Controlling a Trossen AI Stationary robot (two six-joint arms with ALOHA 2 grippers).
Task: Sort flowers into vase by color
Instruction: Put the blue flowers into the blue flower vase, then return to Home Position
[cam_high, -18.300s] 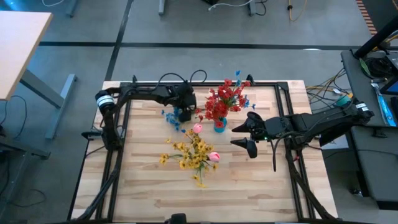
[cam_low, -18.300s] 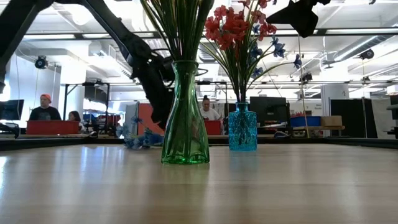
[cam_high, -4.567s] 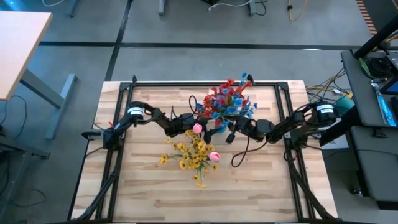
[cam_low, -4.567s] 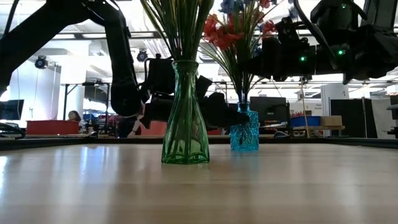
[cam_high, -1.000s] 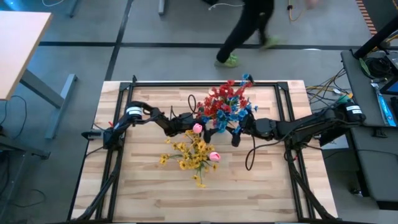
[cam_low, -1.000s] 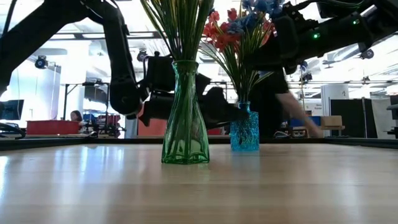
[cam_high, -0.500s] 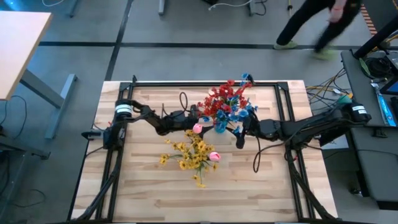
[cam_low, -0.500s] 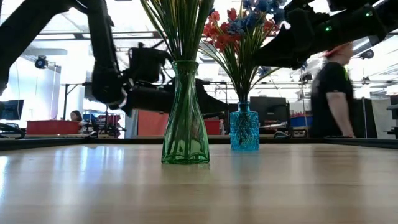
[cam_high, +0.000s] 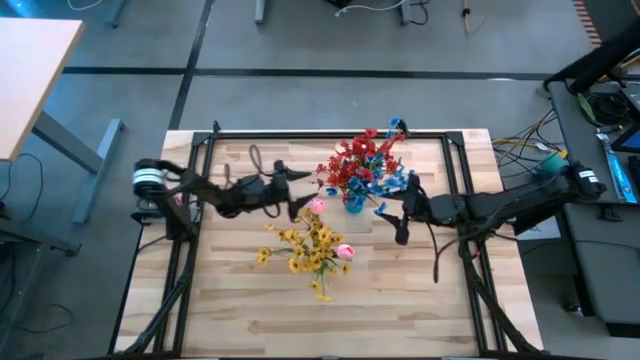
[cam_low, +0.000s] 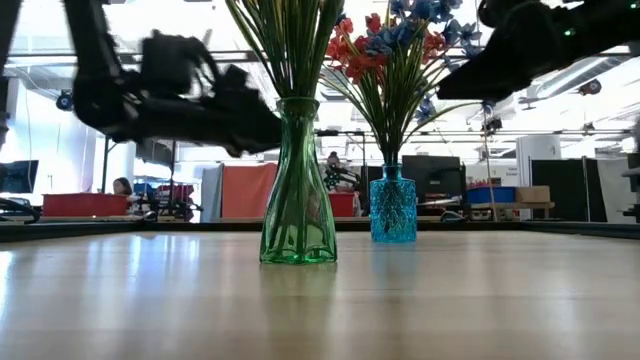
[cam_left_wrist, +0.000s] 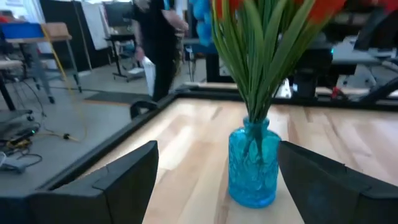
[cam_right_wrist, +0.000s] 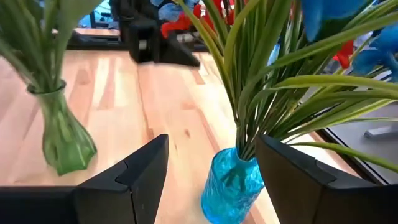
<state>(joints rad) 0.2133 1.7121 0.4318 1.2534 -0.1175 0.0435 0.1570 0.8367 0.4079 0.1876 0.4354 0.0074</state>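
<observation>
Two vases stand on the table (cam_high: 240, 300) so that each colour group has its own container: the blue glass vase (cam_high: 354, 201) toward the far edge carries the red and blue flowers (cam_high: 365, 165), and the green glass vase (cam_low: 298, 190), nearer the middle, carries the yellow sprigs and pink buds (cam_high: 318, 240). In the overhead view the blooms spread wide and hide the green vase beneath them; the level view shows both vases upright with stems fanning out of their narrow necks, which is what keeps the sprigs standing. You will find the left gripper (cam_high: 292, 207) well above the table, just beside the pink bud on the blue vase's side; its wrist camera looks straight at that vase between two spread fingers (cam_left_wrist: 127, 171) with nothing held. The right gripper (cam_high: 400, 229) sits on the vase's other side, near the drooping blue blooms; its fingers (cam_right_wrist: 144, 168) are likewise parted and empty. Judged from this layout, no loose flower remains on the bare wood, so the sorting appears close to finished, with both arms flanking the blue vase rather than carrying anything.
</observation>
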